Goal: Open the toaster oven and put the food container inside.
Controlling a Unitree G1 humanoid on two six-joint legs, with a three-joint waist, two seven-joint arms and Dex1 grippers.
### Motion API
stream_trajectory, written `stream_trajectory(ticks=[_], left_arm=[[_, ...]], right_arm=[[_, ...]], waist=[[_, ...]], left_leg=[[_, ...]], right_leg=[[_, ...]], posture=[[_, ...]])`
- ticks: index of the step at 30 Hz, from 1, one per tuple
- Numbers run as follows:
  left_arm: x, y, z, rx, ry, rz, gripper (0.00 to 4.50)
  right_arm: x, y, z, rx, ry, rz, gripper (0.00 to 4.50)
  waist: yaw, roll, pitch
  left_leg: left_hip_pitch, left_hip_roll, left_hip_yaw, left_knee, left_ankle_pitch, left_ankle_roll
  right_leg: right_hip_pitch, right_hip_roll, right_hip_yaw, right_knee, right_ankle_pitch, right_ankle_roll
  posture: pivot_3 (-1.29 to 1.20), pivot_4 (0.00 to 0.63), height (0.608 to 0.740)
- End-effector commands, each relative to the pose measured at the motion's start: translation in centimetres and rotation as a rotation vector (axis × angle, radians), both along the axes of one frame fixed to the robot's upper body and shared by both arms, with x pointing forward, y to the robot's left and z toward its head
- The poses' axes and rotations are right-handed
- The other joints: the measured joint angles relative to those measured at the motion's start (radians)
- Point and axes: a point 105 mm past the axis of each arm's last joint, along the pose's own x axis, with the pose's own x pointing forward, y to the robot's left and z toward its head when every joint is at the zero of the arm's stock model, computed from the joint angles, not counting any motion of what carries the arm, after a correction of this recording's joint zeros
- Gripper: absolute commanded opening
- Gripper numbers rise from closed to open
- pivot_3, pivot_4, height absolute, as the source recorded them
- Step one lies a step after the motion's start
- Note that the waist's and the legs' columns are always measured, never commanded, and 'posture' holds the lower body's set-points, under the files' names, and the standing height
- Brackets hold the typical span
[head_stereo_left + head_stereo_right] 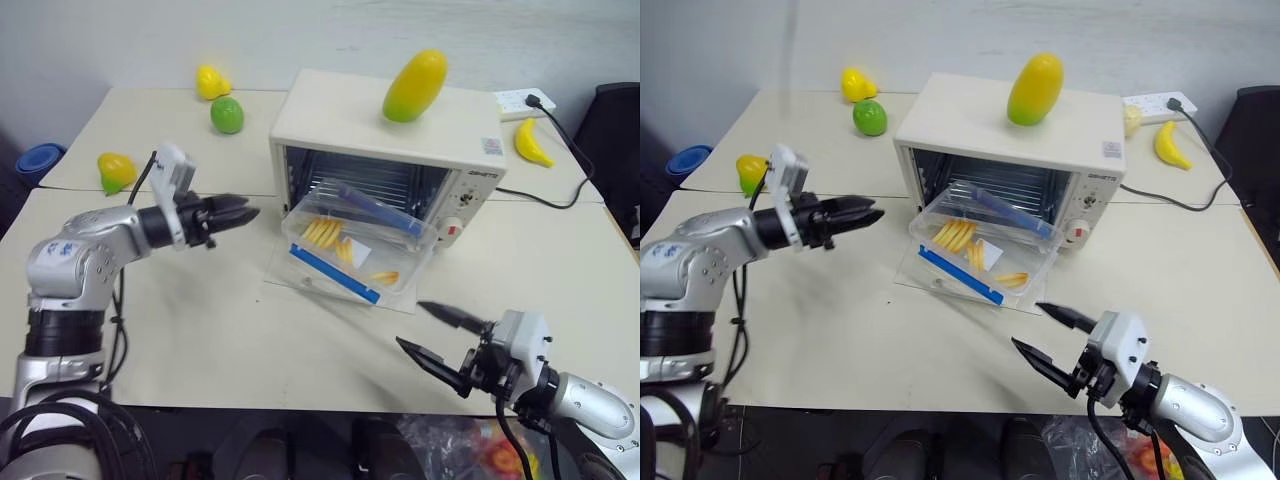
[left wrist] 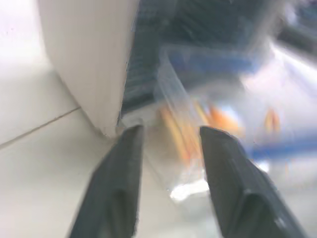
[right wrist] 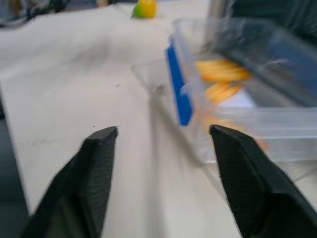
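Note:
The cream-white toaster oven [image 1: 330, 125] stands mid-table with its glass door [image 1: 285, 278] folded down flat onto the table. The clear food container [image 1: 360, 245], with blue clip strips and yellow-orange pieces inside, lies tilted on the door, its far end in the oven mouth. My left gripper [image 1: 245, 213] hovers level to the left of the oven, pointing at it, slightly open and holding nothing; its wrist view shows the oven's corner [image 2: 84, 59] and the container [image 2: 198, 114] ahead. My right gripper [image 1: 410, 324] is open and empty, just in front of the door's near edge.
A yellow-green mango [image 1: 414, 85] lies on the oven's top. A banana [image 1: 532, 143] and a power strip [image 1: 520, 102] with a black cable sit at the back right. A green fruit [image 1: 227, 115] and two yellow fruits [image 1: 211, 82] [image 1: 116, 171] lie at the back left.

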Motion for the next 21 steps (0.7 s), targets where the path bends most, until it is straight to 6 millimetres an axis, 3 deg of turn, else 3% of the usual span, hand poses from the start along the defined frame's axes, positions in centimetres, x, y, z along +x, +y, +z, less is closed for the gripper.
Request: stream_trajectory(ticks=[1,3,6,10,15,21], left_arm=[[-1.5,-2.8,-2.7,0.071,-0.059,-0.212,0.65],[-1.1,-4.9,-3.4,0.017,-0.084,-0.221,0.02],[0.0,-6.9,-4.1,-0.040,-0.109,-0.180,0.00],[1.4,-8.5,-4.2,-0.078,-0.146,-0.110,0.00],[2.8,-9.8,-4.0,-0.163,-0.162,-0.014,0.00],[4.8,-10.8,-3.2,-0.237,-0.190,0.104,0.00]], right_arm=[[0.7,1.5,-0.6,-0.036,0.010,0.037,1.87],[2.3,1.8,-0.9,-0.056,-0.004,0.015,1.14],[4.5,1.9,-0.6,-0.046,-0.021,-0.054,0.08],[6.9,0.9,-0.3,-0.091,-0.070,-0.168,0.03],[8.8,-1.2,0.1,-0.163,-0.118,-0.275,0.03],[11.4,-1.6,1.0,-0.092,-0.157,-0.378,0.03]], waist=[[0.011,0.001,0.000],[0.027,0.000,0.000],[0.028,-0.001,0.000],[0.026,-0.001,0.000],[0.023,-0.001,0.000],[0.024,-0.001,0.000]], left_leg=[[0.000,0.000,0.000,0.000,0.000,0.001],[-0.003,-0.002,-0.002,0.001,-0.001,0.003],[-0.009,-0.003,-0.004,0.005,-0.002,0.006],[-0.019,-0.004,-0.001,0.006,-0.001,0.006],[-0.019,-0.005,0.002,0.006,0.000,0.007],[-0.017,-0.007,0.002,0.007,0.003,0.008]], right_leg=[[0.001,-0.001,0.000,-0.001,0.000,0.000],[0.000,-0.003,-0.001,-0.001,0.000,0.000],[-0.002,-0.004,-0.003,-0.002,0.002,0.002],[-0.016,0.000,-0.004,0.006,0.002,0.003],[-0.016,0.003,-0.007,0.006,0.003,0.004],[-0.015,0.002,-0.006,0.006,0.004,0.006]], posture=[[0.00,0.150,0.740],[0.00,0.150,0.740],[0.00,0.150,0.740],[0.00,0.150,0.740],[0.00,0.150,0.740],[0.00,0.150,0.740]])
